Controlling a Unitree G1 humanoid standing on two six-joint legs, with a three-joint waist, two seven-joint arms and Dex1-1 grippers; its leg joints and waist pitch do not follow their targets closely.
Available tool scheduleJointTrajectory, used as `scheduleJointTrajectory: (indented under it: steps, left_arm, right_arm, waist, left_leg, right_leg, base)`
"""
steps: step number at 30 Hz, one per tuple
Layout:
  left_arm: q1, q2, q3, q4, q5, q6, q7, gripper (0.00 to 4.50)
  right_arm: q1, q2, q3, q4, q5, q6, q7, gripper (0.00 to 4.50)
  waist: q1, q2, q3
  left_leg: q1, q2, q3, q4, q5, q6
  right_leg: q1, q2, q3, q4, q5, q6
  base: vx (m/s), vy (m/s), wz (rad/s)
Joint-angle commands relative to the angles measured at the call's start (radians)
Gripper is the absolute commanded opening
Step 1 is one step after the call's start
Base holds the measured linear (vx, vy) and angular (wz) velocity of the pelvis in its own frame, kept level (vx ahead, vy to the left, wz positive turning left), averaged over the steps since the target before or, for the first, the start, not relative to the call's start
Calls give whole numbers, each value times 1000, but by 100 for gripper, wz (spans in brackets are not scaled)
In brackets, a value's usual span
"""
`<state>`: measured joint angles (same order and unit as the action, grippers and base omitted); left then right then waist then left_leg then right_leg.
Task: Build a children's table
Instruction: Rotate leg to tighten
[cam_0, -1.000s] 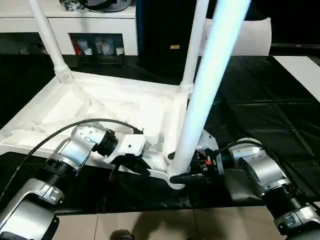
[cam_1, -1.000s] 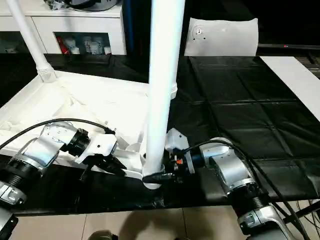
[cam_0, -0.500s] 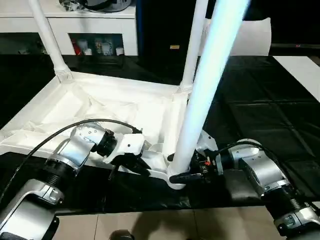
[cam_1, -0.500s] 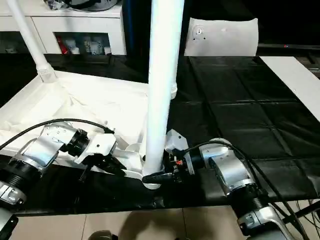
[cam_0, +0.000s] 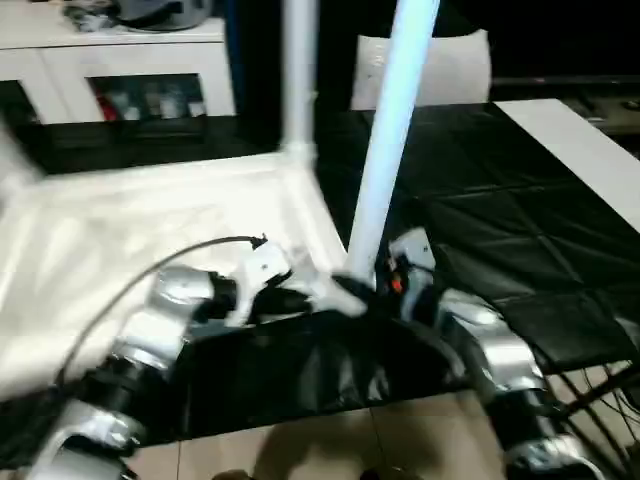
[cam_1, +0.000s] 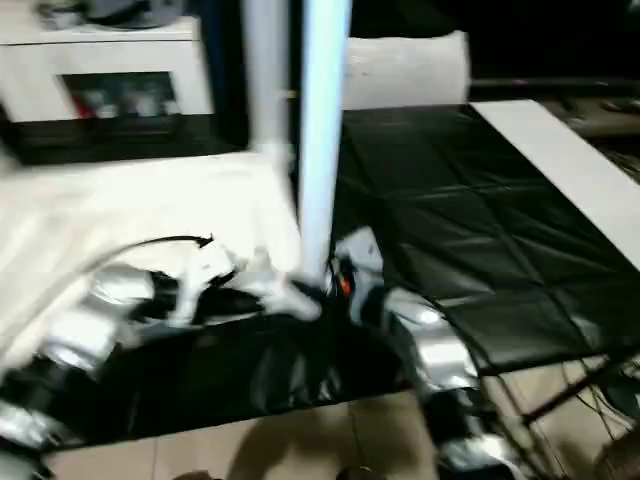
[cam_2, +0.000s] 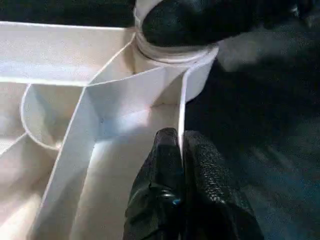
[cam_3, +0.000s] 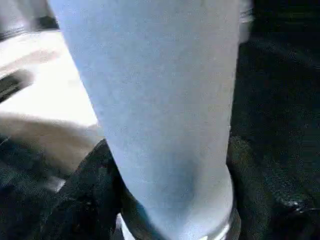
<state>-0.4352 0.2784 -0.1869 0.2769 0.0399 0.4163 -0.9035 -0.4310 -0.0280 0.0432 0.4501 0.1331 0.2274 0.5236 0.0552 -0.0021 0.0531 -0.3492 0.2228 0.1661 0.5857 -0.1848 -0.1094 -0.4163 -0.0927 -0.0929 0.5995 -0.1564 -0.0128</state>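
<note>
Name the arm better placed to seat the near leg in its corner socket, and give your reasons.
Right. The right gripper has its fingers around the near leg just above the socket. The left gripper is shut on the tabletop's rim, so it steadies.

children's table (cam_0: 150, 215): smooth white plastic (glossy leg (cam_3: 160, 115)) | left pincer (cam_2: 181, 150) pads: black, pebbled

Upturned children's table (cam_0: 150, 215) on work table (cam_0: 500, 230)
</note>
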Motion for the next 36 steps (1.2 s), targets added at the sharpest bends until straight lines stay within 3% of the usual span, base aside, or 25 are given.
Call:
scheduleJointTrajectory:
  steps: [1, 2, 5, 7, 10, 11, 14, 17, 18, 20, 22, 28, 32, 33, 36]
  left_arm:
    - [-23, -45, 64, -42, -9, 27, 145, 0]
    - [-19, -78, 66, -69, 25, 52, 219, 0]
    - [-20, -103, 53, -98, 54, 77, 275, 0]
    - [-21, -105, 37, -116, 62, 91, 285, 0]
    - [-28, -86, 22, -111, 70, 85, 270, 0]
    - [-31, -78, 21, -106, 68, 80, 263, 0]
    - [-36, -45, 10, -98, 66, 72, 211, 0]
    - [-36, 14, -6, -64, 58, -3, 117, 0]
    - [-38, 32, -10, -48, 54, -25, 92, 0]
    - [-40, 52, -18, -32, 53, -54, 65, 0]
    - [-45, 105, -56, 4, 46, -145, -25, 0]
    - [-76, 197, -117, 84, 36, -285, -238, 0]
    - [-99, 215, -133, 124, 10, -347, -339, 0]
    - [-116, 225, -150, 145, -5, -379, -405, 0]
    - [-135, 237, -177, 169, -23, -408, -491, 0]
  right_arm:
    - [4, 62, 58, 25, 14, 36, -16, 266]
    - [-14, 95, 37, 48, -4, 42, -99, 266]
    - [-21, 123, 31, 54, 0, 21, -110, 266]
    - [-18, 131, 26, 51, -4, -6, -115, 322]
    - [-5, 126, 27, 32, -5, -20, -111, 336]
    - [0, 120, 31, 22, -7, -27, -106, 345]
    - [22, 95, 38, -20, -5, -50, -72, 379]
    - [57, 33, 42, -84, 14, -81, 22, 396]
    - [64, 4, 46, -95, 17, -90, 65, 423]
    - [70, -23, 51, -104, 19, -97, 105, 424]
    - [77, -79, 51, -120, 31, -112, 194, 443]
    - [69, -230, 92, -143, 66, -107, 445, 443]
    - [58, -287, 109, -133, 68, -114, 533, 443]
    - [48, -324, 129, -122, 59, -127, 596, 443]
    - [33, -360, 157, -108, 54, -145, 676, 443]
  waist:
    - [8, -1, -63]
    - [9, -3, -65]
    - [9, 0, -69]
    - [13, 1, -73]
    - [10, 2, -73]
    - [9, 7, -74]
    - [6, 5, -72]
    - [7, 7, -71]
    - [9, 7, -70]
    - [11, 6, -70]
    - [18, 3, -67]
    - [43, -3, -68]
    - [56, -4, -70]
    - [60, -9, -71]
    - [68, -7, -70]
  left_leg:
    - [-6, -5, 6, -74, -238, 12]
    - [-6, -4, 6, -74, -229, 13]
    - [-8, -2, 8, -72, -191, 18]
    - [-10, -4, 9, -71, -156, 34]
    - [-16, -5, 9, -69, -128, 45]
    - [-16, -6, 8, -69, -128, 45]
    - [-12, -6, 9, -69, -142, 48]
    - [-10, -4, 8, -70, -164, 50]
    - [-9, -3, 8, -71, -170, 51]
    - [-8, -4, 9, -71, -183, 51]
    - [-5, -3, 10, -72, -200, 49]
    - [3, 1, 12, -72, -205, 49]
    - [2, 2, 12, -70, -186, 50]
    - [3, 4, 14, -68, -179, 51]
    - [1, 5, 15, -67, -196, 50]
  right_leg:
    - [54, -42, 39, -87, -427, -122]
    - [54, -42, 40, -85, -407, -123]
    - [58, -39, 42, -73, -305, -146]
    - [62, -38, 43, -65, -224, -164]
    - [68, -37, 43, -59, -165, -180]
    - [69, -38, 42, -59, -164, -180]
    - [68, -35, 43, -62, -169, -184]
    - [68, -36, 43, -65, -193, -180]
    - [66, -36, 43, -67, -199, -180]
    - [66, -36, 43, -67, -215, -178]
    - [64, -38, 44, -71, -255, -172]
    - [59, -40, 46, -70, -274, -168]
    - [60, -42, 47, -63, -246, -181]
    - [58, -41, 47, -59, -214, -196]
    - [59, -43, 46, -57, -231, -201]
  base:
    - [0, 0, 0]
    - [0, 0, 0]
    - [0, 0, 0]
    - [0, 0, 0]
    - [0, 0, 0]
    - [0, 0, 0]
    - [0, 0, 0]
    - [0, 0, 0]
    - [0, 0, 0]
    - [0, 0, 0]
    - [0, 0, 0]
    - [0, 0, 0]
    - [0, 0, 0]
    - [0, 0, 0]
    - [0, 0, 0]
